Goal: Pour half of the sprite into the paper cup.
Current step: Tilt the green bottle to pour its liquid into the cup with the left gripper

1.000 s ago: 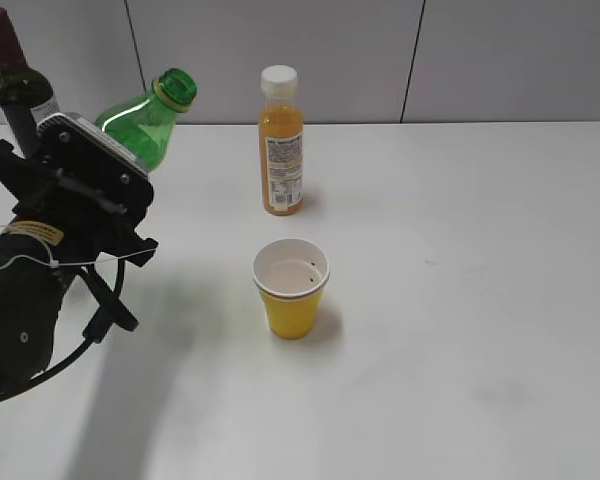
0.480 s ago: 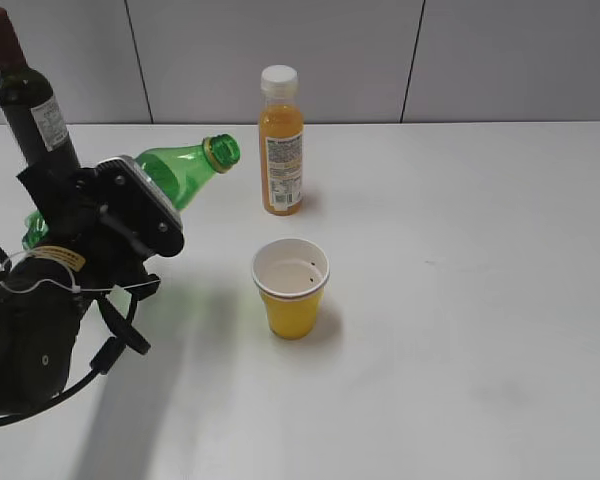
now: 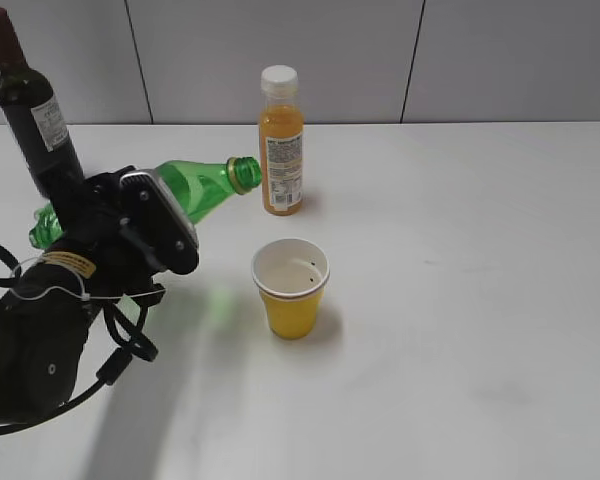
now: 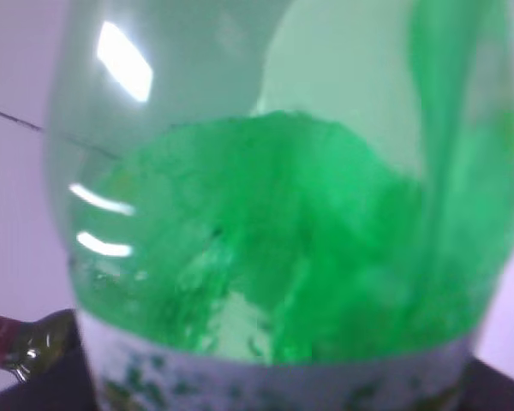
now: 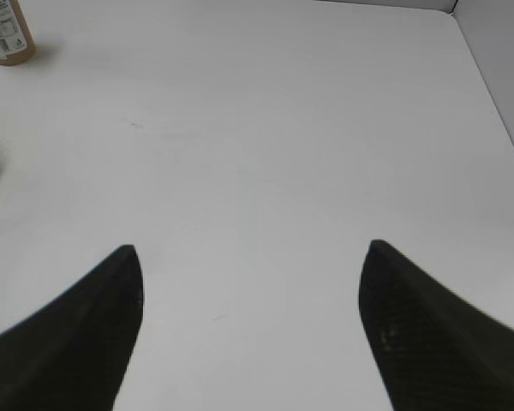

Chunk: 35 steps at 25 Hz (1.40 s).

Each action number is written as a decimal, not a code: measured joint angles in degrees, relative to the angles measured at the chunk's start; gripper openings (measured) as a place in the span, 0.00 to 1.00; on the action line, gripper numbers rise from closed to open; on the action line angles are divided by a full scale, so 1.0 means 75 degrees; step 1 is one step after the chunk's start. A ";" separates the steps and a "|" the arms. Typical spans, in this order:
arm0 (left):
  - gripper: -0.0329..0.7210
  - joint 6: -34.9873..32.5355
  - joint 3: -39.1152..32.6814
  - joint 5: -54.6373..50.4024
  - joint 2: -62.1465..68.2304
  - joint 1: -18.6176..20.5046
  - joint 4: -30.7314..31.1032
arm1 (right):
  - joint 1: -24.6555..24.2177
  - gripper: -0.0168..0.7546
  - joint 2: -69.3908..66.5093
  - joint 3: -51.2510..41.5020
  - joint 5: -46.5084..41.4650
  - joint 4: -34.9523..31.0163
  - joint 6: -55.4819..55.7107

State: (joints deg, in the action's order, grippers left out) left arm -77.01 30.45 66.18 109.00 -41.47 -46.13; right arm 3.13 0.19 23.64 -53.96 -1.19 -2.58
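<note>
At table's left side we see the sprite (image 3: 202, 186) tipped nearly flat, neck pointing right, mouth above and left of the paper cup (image 3: 291, 288), not over it. Left gripper (image 3: 140, 228) is clamped around its body. Right gripper (image 5: 250, 282) has fingers wide apart over bare table (image 5: 265, 154), holding nothing. Orange juice bottle (image 3: 280, 141) stands behind the cup, wine bottle (image 3: 28, 100) far left.

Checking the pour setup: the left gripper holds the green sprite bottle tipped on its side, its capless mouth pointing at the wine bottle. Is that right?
Not quite. In the exterior view the sprite in the left gripper is tipped over, but its mouth points toward the orange juice bottle; the wine bottle stands behind its base.
</note>
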 joint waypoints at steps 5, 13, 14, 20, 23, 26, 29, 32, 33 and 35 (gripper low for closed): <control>0.64 -0.0650 0.0000 0.0000 0.0000 0.0000 -0.0061 | 0.0000 0.79 0.0000 0.0000 0.0000 0.0000 0.0000; 0.64 -0.1195 0.0000 0.0000 0.0000 0.0000 -0.0079 | 0.0000 0.79 0.0000 0.0000 0.0000 0.0000 0.0000; 0.64 -0.1273 0.0000 0.0000 0.0000 0.0000 -0.0079 | 0.0000 0.79 0.0000 0.0000 0.0000 0.0000 0.0000; 0.64 -0.1997 0.0000 0.0000 0.0000 0.0000 0.0162 | 0.0000 0.79 0.0000 0.0000 0.0000 0.0000 0.0000; 0.64 -0.2319 0.0000 0.0000 0.0000 0.0000 0.0296 | 0.0000 0.79 0.0000 0.0000 0.0000 0.0000 0.0000; 0.64 -0.2557 0.0000 0.0000 0.0000 0.0000 0.0340 | 0.0000 0.79 0.0000 0.0000 0.0000 0.0000 0.0000; 0.64 -0.2724 0.0000 0.0000 0.0000 0.0000 0.0362 | 0.0000 0.79 0.0000 0.0000 0.0000 0.0000 0.0000; 0.64 -0.2815 0.0000 0.0000 0.0000 0.0000 0.0376 | 0.0000 0.79 0.0000 0.0000 0.0000 0.0000 0.0000; 0.64 -0.2831 0.0000 0.0000 0.0000 0.0000 0.0376 | 0.0000 0.79 0.0000 0.0000 0.0000 0.0000 0.0000; 0.64 -0.2867 0.0000 0.0000 0.0000 0.0000 0.0376 | 0.0000 0.79 0.0000 0.0000 0.0000 0.0000 0.0000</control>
State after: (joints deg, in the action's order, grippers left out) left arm -98.51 30.45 66.18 109.00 -41.47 -43.31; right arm 3.13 0.19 23.64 -53.96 -1.19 -2.58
